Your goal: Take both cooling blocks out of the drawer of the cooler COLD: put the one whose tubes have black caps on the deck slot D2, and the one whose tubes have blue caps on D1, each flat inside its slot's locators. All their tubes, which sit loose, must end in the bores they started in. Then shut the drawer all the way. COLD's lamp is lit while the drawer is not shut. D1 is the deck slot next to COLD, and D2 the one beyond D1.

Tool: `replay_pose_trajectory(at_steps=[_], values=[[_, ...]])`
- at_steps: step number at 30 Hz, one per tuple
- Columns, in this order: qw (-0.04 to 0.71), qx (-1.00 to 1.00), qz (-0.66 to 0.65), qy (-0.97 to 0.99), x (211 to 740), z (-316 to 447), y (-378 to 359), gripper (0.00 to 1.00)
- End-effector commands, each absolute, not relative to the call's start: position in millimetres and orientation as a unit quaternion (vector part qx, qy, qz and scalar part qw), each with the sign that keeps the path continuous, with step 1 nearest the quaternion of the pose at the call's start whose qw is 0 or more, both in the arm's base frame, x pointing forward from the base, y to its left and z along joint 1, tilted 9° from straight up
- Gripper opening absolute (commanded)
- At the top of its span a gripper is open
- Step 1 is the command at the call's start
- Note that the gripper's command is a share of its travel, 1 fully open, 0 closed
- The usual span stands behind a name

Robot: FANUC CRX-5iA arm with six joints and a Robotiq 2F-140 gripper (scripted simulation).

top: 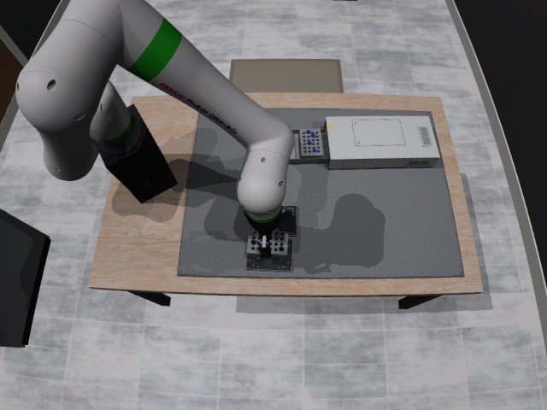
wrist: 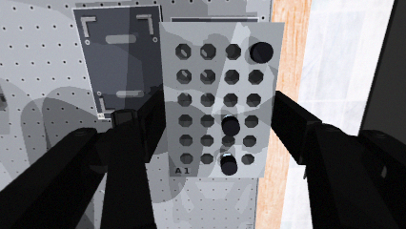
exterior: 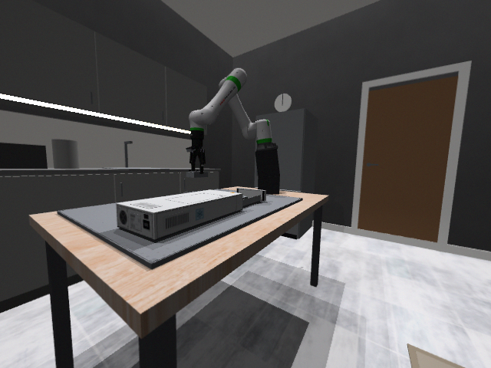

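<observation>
My gripper [top: 264, 245] [exterior: 196, 167] [wrist: 217, 105] is shut on the grey cooling block [top: 253, 246] [wrist: 216, 91] marked A1 and holds it level in the air. Three black-capped tubes [wrist: 261, 52] [wrist: 231, 125] [wrist: 229, 164] stand in its bores. Below it lies the dark slot plate D2 [top: 269, 266], of which only the top edge [wrist: 214, 20] shows in the wrist view. Slot D1 [top: 292, 214] [wrist: 119, 67] lies bare beside it. The white cooler COLD [top: 379, 141] [exterior: 178, 211] has its drawer [top: 295, 160] [exterior: 252, 195] open. The block with blue-capped tubes [top: 311, 142] sits in it. The orange lamp [top: 329, 126] is lit.
The grey perforated deck [top: 375, 220] lies on the wooden table [top: 132, 265]. Its front edge is close to D2. The arm's black base [top: 141, 163] stands at the table's left. My arm's wrist hangs over the deck between the slots and the drawer.
</observation>
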State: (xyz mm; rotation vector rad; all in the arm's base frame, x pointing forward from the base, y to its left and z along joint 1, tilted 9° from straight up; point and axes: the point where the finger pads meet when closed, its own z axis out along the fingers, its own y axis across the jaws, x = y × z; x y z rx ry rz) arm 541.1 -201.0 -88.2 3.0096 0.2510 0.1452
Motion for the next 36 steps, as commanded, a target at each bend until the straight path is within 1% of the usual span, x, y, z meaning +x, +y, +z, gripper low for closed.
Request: replay_pose_trajectory(at_steps=[1, 32, 36], values=[[0.059, 0.994, 0.049, 0.083, 541.9, -87.2, -201.3, 0.1], [0.059, 0.994, 0.049, 0.083, 541.9, -87.2, -201.3, 0.1], [0.059, 0.994, 0.049, 0.083, 543.9, -105.2, -203.4, 0.1]])
